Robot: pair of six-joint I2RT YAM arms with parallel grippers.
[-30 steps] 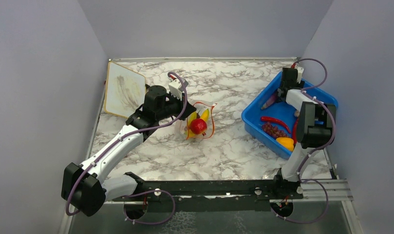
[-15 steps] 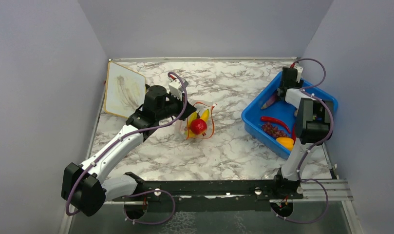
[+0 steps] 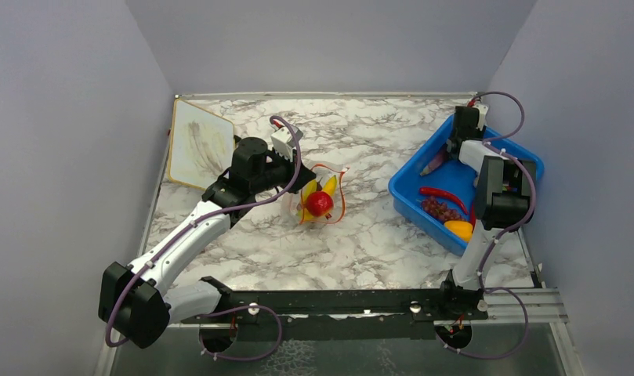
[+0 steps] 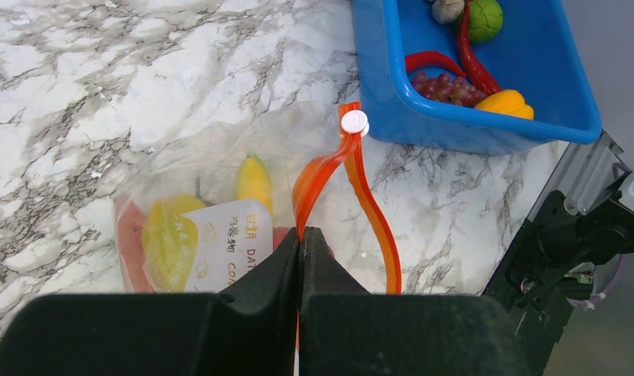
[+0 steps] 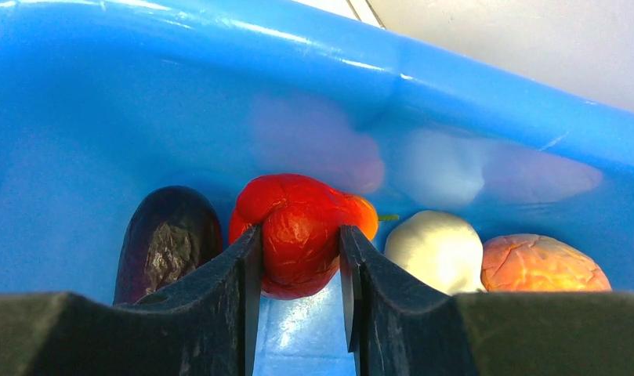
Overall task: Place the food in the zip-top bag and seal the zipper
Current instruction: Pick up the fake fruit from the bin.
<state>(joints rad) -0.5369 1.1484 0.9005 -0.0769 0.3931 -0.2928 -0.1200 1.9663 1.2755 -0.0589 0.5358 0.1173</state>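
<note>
The left tool (image 4: 300, 235) is pinched shut on the zipper (image 4: 365, 196), holding up one lip of the zip-top bag (image 4: 180, 157). The bag lies on the tabletop (image 3: 376, 227) just beyond the tool, with a banana (image 4: 254, 182) already inside.

The right tool (image 5: 298, 251) is down in the blue bin (image 5: 141, 94), its fingers (image 5: 247, 262) pressed against both sides of a wrinkled red fruit (image 5: 298, 211). An eggplant (image 5: 168, 235) lies just to its left and a white piece (image 5: 435, 251) to its right.

The step in hand looks like picking the next food. The next move calls for a straight lift clear of the bin wall, then a carry across to the bag mouth.
</note>
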